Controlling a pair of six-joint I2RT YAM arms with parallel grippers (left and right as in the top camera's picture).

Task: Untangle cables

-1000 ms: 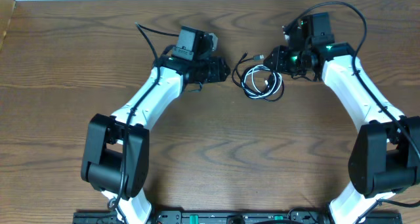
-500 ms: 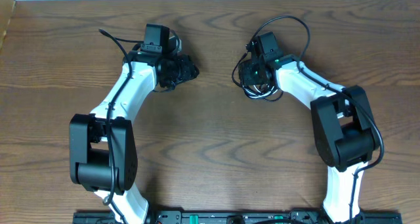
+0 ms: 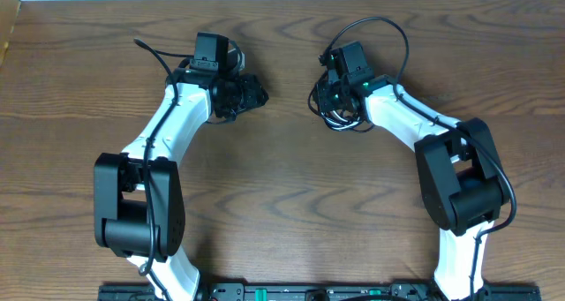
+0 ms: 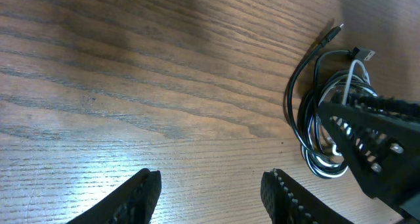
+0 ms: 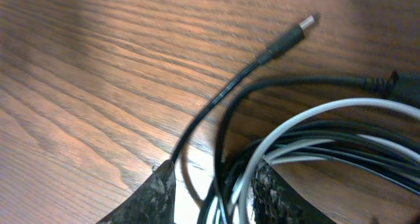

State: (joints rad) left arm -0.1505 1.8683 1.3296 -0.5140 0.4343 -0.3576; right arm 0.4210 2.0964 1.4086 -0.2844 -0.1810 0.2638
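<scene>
Wood table [image 3: 282, 204] | left fingers [image 4: 141, 194] spread apart | right fingers [image 5: 161, 191] astride cables [image 4: 307, 132], grip unclear

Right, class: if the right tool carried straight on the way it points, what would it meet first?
The tangled cables: black and white loops lie between the fingertips of the right tool, with the table close beneath, though depth is unclear.
</scene>
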